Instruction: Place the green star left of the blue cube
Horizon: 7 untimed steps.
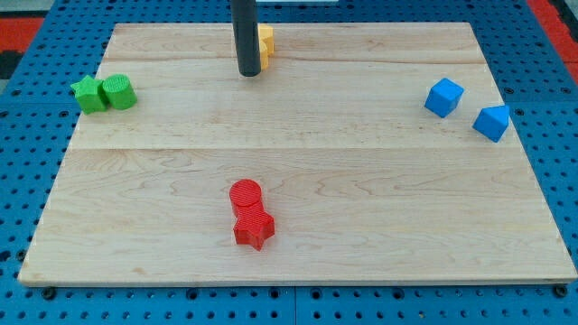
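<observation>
- Green star (88,94) sits at the board's far left edge, touching the green cylinder (118,91) on its right.
- Blue cube (443,97) waits far across at the view's right, a second blue block (492,123) just beside it.
- My tip (250,72) stands near the top, beside a yellow block (265,42), well apart from both — bare rod, nothing gripped.
- Long rightward push ahead, I'd judge; the cylinder blocks the straight path.

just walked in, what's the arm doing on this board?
It's meant to push the green star to the left of the blue cube. No contact yet: my tip sits near the view's top, just beside a yellow block, far from the star. The star is at the view's left edge touching a green cylinder; the cube is at the far right near another blue block. Two red blocks sit bottom centre.
</observation>
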### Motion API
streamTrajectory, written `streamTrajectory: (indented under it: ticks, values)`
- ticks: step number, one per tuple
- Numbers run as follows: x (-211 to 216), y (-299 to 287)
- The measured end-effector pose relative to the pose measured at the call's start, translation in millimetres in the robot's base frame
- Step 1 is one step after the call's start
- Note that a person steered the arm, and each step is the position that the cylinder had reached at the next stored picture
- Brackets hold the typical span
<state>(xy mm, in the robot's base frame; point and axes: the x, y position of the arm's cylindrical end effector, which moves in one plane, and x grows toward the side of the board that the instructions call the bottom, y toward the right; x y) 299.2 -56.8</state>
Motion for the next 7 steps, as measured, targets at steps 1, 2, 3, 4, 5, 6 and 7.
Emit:
streamTrajectory:
  ticks: [1,2,3,4,5,6,7]
  values:
    - [-0.3,9.5]
    - [-3.7,3.3]
    - [11.9,3.2]
    - [19.2,9.6]
    - [-7.7,63.6]
    - [-72.4,69.8]
    - [-79.1,-9.4]
